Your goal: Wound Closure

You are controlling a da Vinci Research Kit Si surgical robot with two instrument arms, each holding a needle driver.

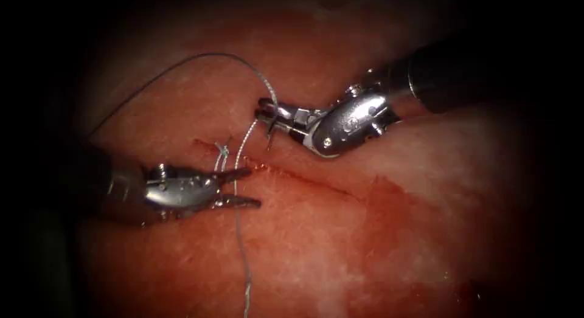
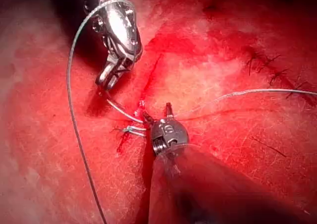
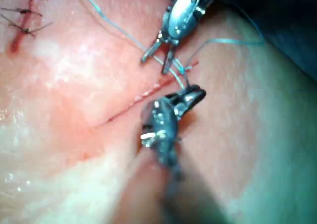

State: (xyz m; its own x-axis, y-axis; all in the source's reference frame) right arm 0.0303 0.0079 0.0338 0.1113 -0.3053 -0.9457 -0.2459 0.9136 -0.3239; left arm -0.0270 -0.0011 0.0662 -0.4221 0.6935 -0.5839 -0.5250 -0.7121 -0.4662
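My right tool sits above the cut, jaws clamped on the thread close to where the strand bends over them. From that grip one run of thread arcs away toward the tissue's far left edge, and the other drops down past the knot at the left end of the cut. I judge that hold is there to keep tension on the strand rising past the knot.

My left tool lies low on the left side of the cut, jaws spread wide, holding nothing. The thread passes between its two open tips, with the knot just beside the upper one, then trails on toward the tissue's near edge. I read that placement as a ready stance near the knot, open so the strand runs free through the gap.

In the left wrist view my own left tool points at the knot, with the right tool beyond it and thread curving round. In the right wrist view the right tool is pinched on the strand and the left tool gapes across from it.

Needle: there is a short dark sliver hanging under my right jaws, but I cannot tell whether it is the needle. Red fluid pools along the right part of the cut.
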